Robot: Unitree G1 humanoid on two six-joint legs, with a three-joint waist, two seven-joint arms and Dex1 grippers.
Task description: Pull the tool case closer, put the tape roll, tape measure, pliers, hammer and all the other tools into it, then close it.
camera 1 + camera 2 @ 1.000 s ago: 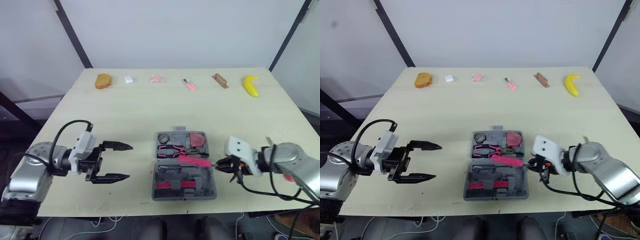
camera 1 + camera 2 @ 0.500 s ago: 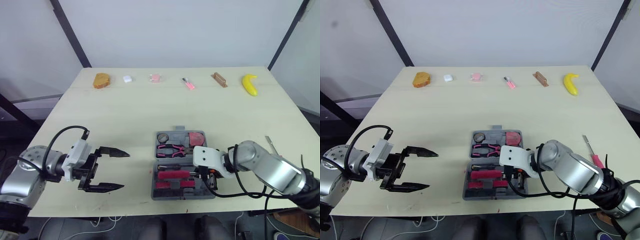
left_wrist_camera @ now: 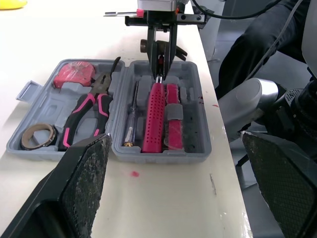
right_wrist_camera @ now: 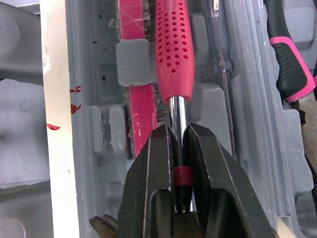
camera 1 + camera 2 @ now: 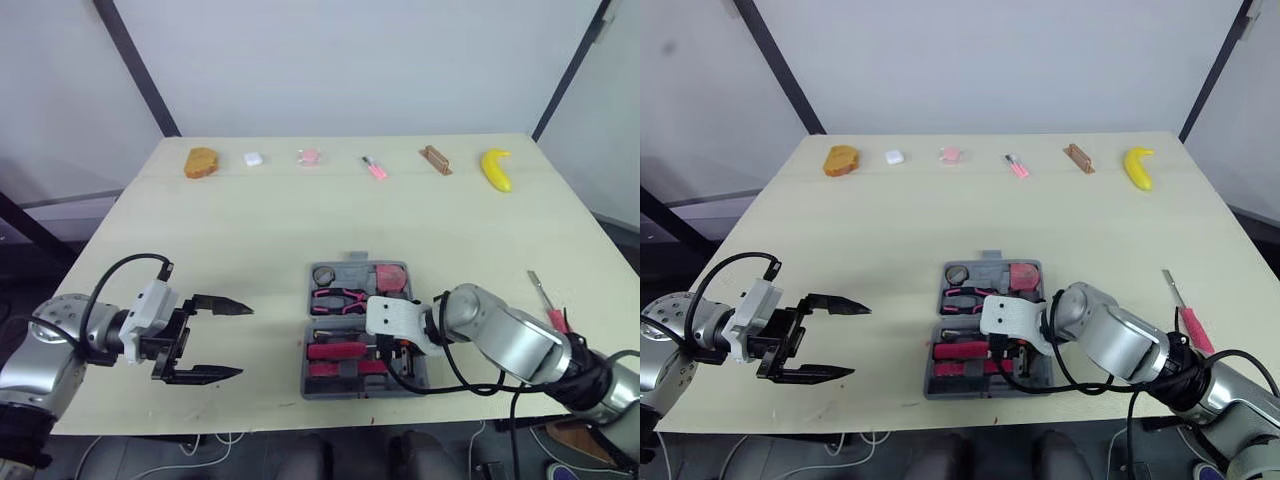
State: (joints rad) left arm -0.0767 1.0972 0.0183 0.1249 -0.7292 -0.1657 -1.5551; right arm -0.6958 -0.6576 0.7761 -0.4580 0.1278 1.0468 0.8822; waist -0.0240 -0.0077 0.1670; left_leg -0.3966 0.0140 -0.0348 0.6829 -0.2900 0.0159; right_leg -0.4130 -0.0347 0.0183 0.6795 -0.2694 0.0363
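Releasing too soon is the main hazard. The pink-handled hammer (image 4: 174, 49) lies along a groove in the tool case (image 3: 194, 124), between a flat pink tool (image 4: 131, 20) and a slim clear screwdriver (image 4: 220, 64), but I cannot tell whether it is pressed home. Left proud, it would likely block the lid. Backing out at an angle could drag it loose or shove the case. The right jaws are clenched on the hammer's bare shank at its red collar, with the handle pointing away from them. The left jaws are spread and empty above the surface, well off the case's left side. Another screwdriver (image 5: 548, 305) lies off the case's right side.
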